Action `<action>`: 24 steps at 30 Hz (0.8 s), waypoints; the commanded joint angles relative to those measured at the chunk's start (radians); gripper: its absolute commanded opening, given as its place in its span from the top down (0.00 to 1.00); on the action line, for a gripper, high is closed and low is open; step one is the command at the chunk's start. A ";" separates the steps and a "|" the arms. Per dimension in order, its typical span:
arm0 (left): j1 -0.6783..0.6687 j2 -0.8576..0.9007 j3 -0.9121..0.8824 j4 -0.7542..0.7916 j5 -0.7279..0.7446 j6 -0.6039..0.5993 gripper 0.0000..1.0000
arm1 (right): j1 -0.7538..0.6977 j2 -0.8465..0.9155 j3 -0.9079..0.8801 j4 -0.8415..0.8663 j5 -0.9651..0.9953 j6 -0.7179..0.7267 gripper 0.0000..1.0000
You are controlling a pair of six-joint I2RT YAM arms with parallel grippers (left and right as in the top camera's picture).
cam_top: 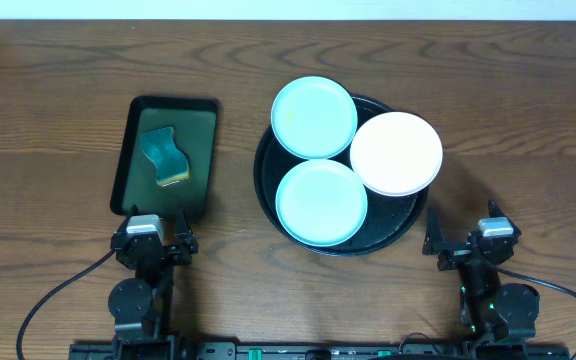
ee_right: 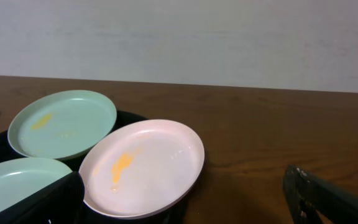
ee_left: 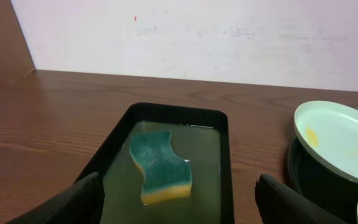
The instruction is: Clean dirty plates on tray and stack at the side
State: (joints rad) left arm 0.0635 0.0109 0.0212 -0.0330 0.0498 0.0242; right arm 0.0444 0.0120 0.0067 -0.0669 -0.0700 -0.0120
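Gaping wide nearest the front, the left gripper (ee_left: 179,179) and right gripper (ee_right: 182,176) hold nothing. Beyond them, the near mint plate (cam_top: 321,202), white plate (cam_top: 396,152) and far mint plate (cam_top: 314,117) overlap on the black tray (cam_top: 393,218). Leftward, a sponge (cam_top: 166,157) lies in a rectangular tray (cam_top: 200,140).

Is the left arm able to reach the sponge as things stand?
Probably yes. The sponge lies uncovered in the rectangular tray, straight ahead of the open left tool, with nothing between them.
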 commanded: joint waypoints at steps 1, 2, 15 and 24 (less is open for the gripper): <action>-0.002 -0.006 -0.017 -0.034 0.002 0.009 0.22 | -0.002 -0.005 -0.001 -0.005 0.010 -0.012 0.01; -0.002 -0.006 -0.017 -0.034 0.002 0.009 0.22 | -0.002 -0.005 -0.001 -0.005 0.010 -0.012 0.01; -0.002 -0.006 -0.017 0.131 0.533 -0.306 0.22 | -0.002 -0.005 -0.001 -0.004 0.010 -0.012 0.01; -0.001 -0.006 -0.014 0.615 0.583 -0.315 0.22 | -0.002 -0.005 -0.001 -0.004 0.010 -0.012 0.01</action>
State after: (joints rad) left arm 0.0635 0.0113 0.0063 0.4957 0.5770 -0.2649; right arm 0.0444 0.0120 0.0067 -0.0673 -0.0700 -0.0120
